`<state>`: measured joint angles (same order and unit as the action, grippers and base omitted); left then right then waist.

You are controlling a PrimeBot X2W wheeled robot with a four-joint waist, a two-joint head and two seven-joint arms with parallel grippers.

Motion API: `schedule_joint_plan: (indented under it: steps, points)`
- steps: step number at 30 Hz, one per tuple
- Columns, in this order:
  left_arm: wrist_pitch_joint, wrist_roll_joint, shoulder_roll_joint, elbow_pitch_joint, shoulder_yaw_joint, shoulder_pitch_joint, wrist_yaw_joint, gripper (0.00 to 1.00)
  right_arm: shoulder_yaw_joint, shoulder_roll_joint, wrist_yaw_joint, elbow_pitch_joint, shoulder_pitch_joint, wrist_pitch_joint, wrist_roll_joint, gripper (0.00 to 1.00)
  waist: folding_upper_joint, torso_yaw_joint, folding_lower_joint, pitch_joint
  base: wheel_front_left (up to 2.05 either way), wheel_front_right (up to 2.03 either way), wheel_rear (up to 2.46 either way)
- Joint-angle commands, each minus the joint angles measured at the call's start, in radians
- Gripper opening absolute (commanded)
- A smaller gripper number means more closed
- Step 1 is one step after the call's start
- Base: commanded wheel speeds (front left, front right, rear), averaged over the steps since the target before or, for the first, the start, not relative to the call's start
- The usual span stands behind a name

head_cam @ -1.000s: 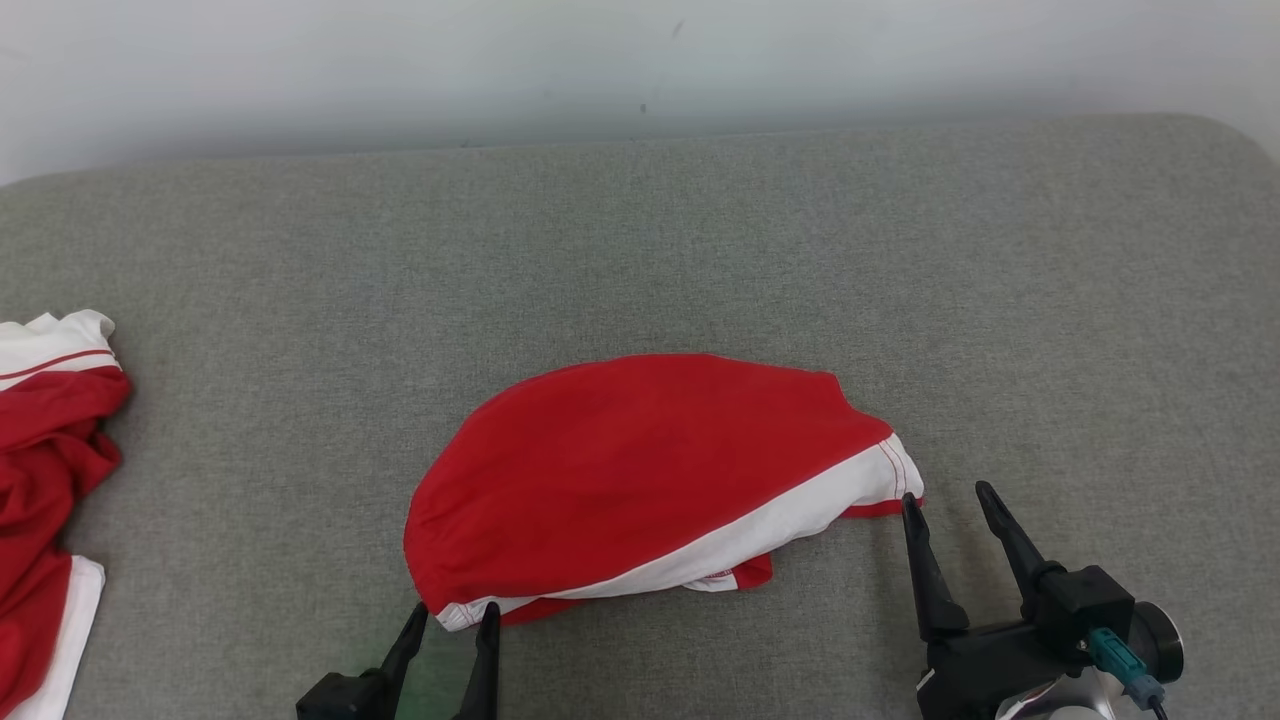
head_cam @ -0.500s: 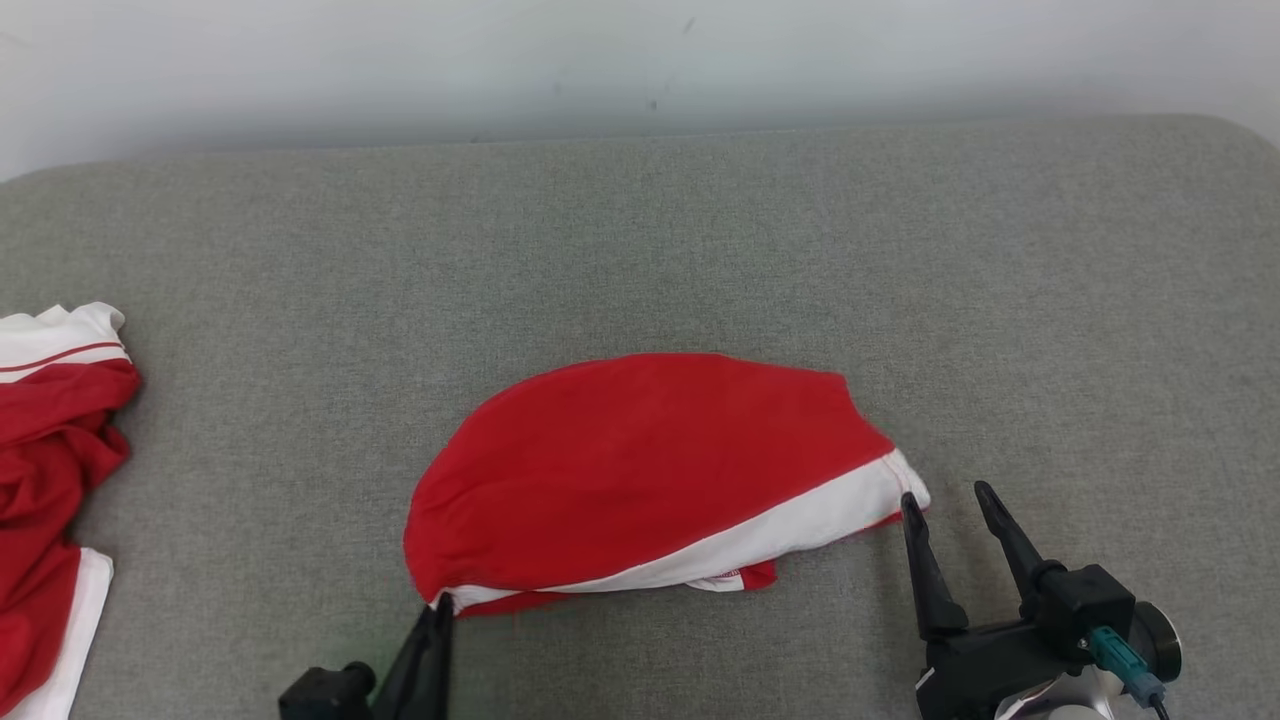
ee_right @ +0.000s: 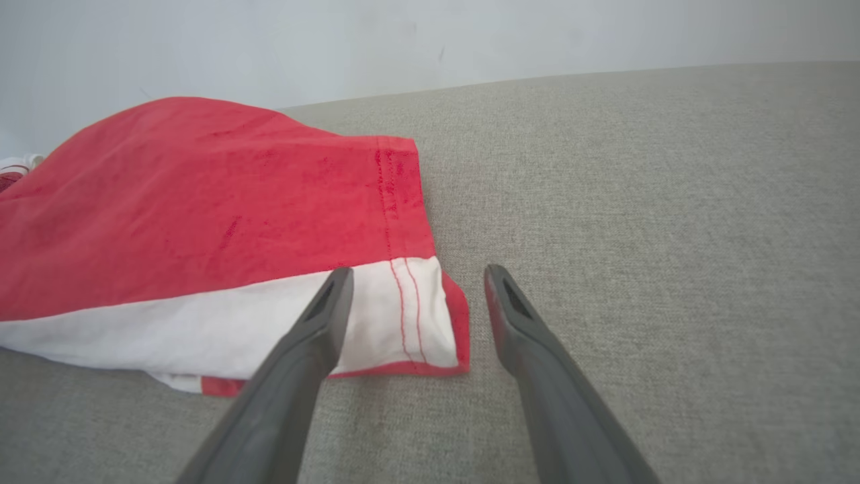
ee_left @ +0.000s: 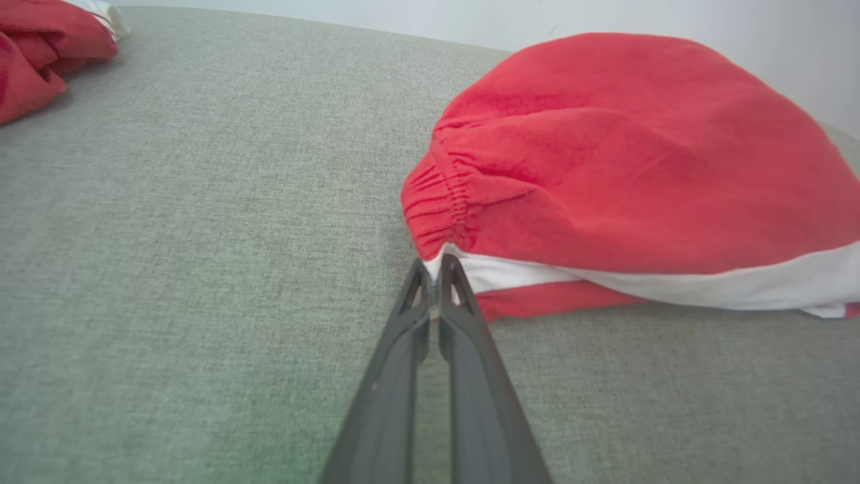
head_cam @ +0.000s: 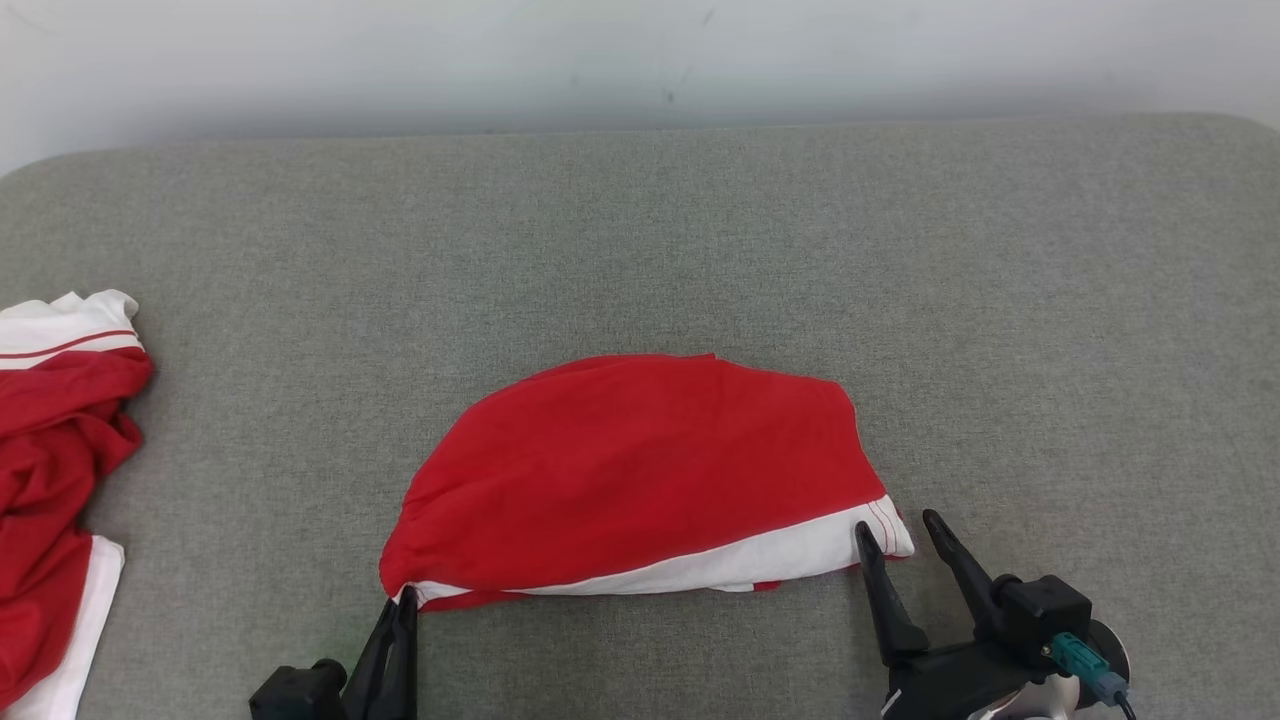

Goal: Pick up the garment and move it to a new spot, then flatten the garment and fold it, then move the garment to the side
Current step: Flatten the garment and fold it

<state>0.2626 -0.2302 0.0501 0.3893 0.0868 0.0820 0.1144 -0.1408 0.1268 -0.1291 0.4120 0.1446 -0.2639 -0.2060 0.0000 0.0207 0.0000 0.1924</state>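
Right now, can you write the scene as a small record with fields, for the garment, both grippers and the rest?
garment: red with a white band, bunched, lying in the middle
left gripper: shut on the garment's near left corner
right gripper: open, jaws on either side of the garment's white right corner
surface: grey cloth, flat
second garment: red and white, crumpled at the left edge

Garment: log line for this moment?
left gripper shut on garment corner | right gripper open at other corner | garment lying on pad
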Motion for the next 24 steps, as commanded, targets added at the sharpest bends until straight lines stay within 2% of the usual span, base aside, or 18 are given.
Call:
schedule_joint_plan:
  steps: [1,6,7,9,24]
  points:
    - [0.003,0.000,0.000,-0.004,0.001,-0.002,-0.003,0.00,-0.013,0.006,-0.003,0.012,0.011,0.000,-0.020,0.96,0.0000,0.000,0.0000,0.000,0.00,0.00,0.00]
    - [0.003,0.002,0.000,-0.001,0.005,-0.008,-0.002,0.00,-0.041,0.015,-0.003,0.033,0.017,0.000,-0.054,0.88,0.0000,-0.002,0.0000,-0.003,0.00,0.00,0.00]
    - [0.003,0.004,0.000,0.000,0.005,-0.008,-0.002,0.00,-0.045,0.017,-0.003,0.037,0.020,0.000,-0.059,0.82,0.0000,-0.003,0.0000,-0.004,0.00,0.00,0.00]
    - [0.003,0.007,0.000,0.000,0.003,-0.008,-0.001,0.00,-0.050,0.018,-0.003,0.039,0.023,0.000,-0.063,0.78,0.0000,-0.004,0.0000,-0.004,0.00,0.00,0.00]
    - [0.003,0.027,0.000,0.014,-0.003,-0.018,0.000,0.00,-0.084,0.022,-0.003,0.110,0.063,0.000,-0.135,0.72,0.0000,0.011,0.0000,-0.012,0.00,0.00,0.00]
